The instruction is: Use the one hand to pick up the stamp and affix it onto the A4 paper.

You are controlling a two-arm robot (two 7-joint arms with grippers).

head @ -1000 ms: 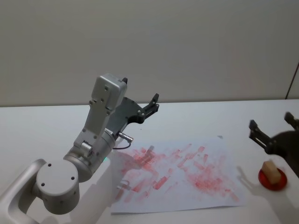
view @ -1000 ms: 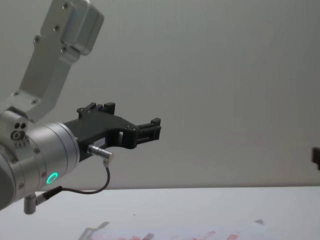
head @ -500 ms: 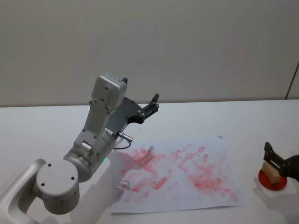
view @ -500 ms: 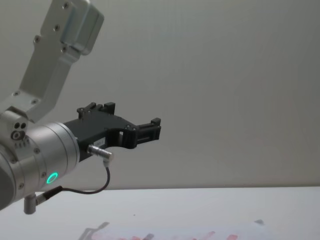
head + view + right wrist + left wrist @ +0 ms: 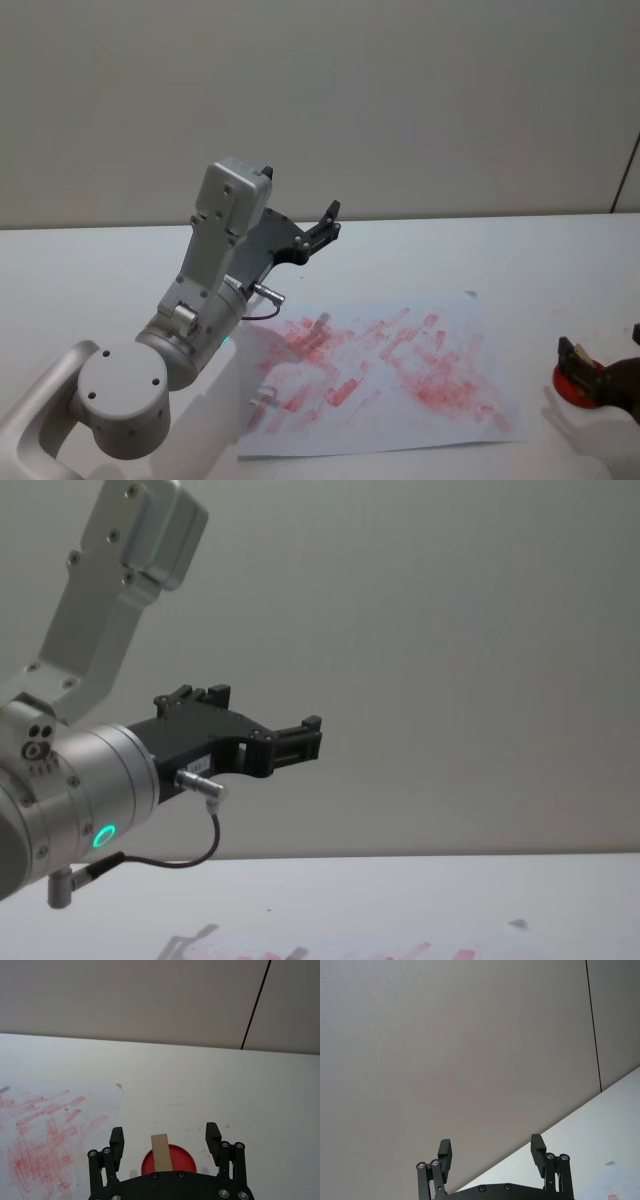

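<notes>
The stamp, a light-brown block, stands upright on a round red ink pad. My right gripper is open, one finger on each side of the stamp with a gap on both sides. In the head view the right gripper sits low at the table's right edge over the red pad, partly hiding the stamp. The A4 paper lies flat in the middle of the table, covered in red smudged prints, and also shows as A4 paper beside the pad. My left gripper is open, raised in the air, away from both.
The left arm's large silver links rise over the table's left side, with the left gripper pointing toward the back wall. White tabletop lies around the sheet. The pad sits close to the table's right front corner.
The right gripper has dropped lower and drawn toward the view's bottom right, coming down around the stamp and partly hiding it in the head view. The left arm has not moved.
</notes>
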